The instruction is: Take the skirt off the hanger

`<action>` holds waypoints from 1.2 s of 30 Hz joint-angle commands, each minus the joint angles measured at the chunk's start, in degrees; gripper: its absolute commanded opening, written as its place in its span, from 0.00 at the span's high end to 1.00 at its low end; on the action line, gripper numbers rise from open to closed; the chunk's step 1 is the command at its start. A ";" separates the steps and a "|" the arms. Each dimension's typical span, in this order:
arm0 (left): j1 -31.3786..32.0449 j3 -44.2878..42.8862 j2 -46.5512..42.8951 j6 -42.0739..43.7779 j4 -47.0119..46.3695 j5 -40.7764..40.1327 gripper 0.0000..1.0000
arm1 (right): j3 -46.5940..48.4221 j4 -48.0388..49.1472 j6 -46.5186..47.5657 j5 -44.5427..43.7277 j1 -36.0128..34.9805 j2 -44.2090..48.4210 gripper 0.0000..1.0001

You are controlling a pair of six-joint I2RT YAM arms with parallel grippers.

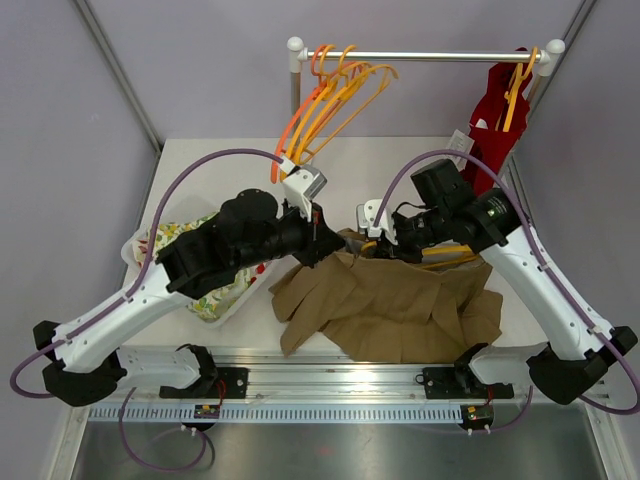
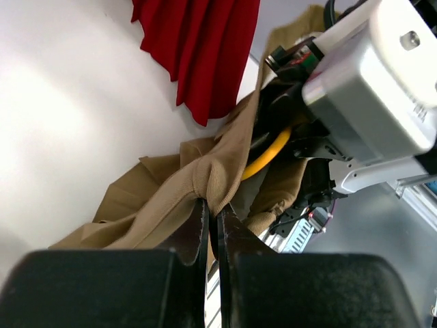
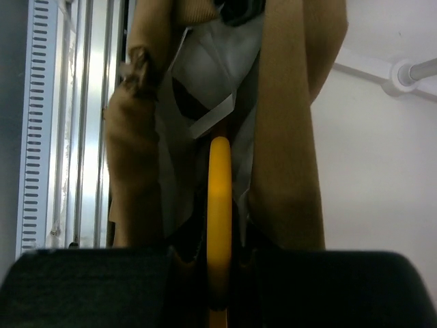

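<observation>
A tan skirt (image 1: 390, 305) lies spread on the table's near middle, its waist bunched up around a yellow hanger (image 1: 445, 258). My left gripper (image 1: 325, 238) is shut on a fold of the skirt's waistband (image 2: 205, 179) at its left end. My right gripper (image 1: 385, 243) is shut on the yellow hanger's bar (image 3: 219, 198), which runs between its fingers into the skirt's pale lining (image 3: 191, 89). The hanger also shows in the left wrist view (image 2: 268, 156) under the skirt's edge.
A clothes rail (image 1: 420, 56) at the back holds several empty orange hangers (image 1: 335, 95) and a red garment (image 1: 500, 110) on another hanger. A white basket (image 1: 135, 248) with floral cloth (image 1: 215, 290) sits at the left, under my left arm.
</observation>
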State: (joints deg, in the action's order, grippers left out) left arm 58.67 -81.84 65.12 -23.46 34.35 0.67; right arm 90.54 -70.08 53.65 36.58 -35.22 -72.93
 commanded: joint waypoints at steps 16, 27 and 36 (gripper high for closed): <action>-0.40 1.43 4.04 2.81 -10.70 14.09 0.99 | 7.72 -4.62 3.65 0.78 -1.51 -1.87 1.00; -0.40 1.33 2.11 1.31 -11.33 17.71 1.00 | 3.94 -6.03 5.94 -13.98 -8.63 -2.05 1.00; -1.80 4.06 0.71 4.30 -3.60 -0.26 1.00 | 9.64 -9.10 5.06 -14.62 -2.60 1.73 1.00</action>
State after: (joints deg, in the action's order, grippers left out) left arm 57.93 -77.76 68.90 -20.43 31.97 10.22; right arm 95.85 -77.14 58.33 22.57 -42.06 -74.37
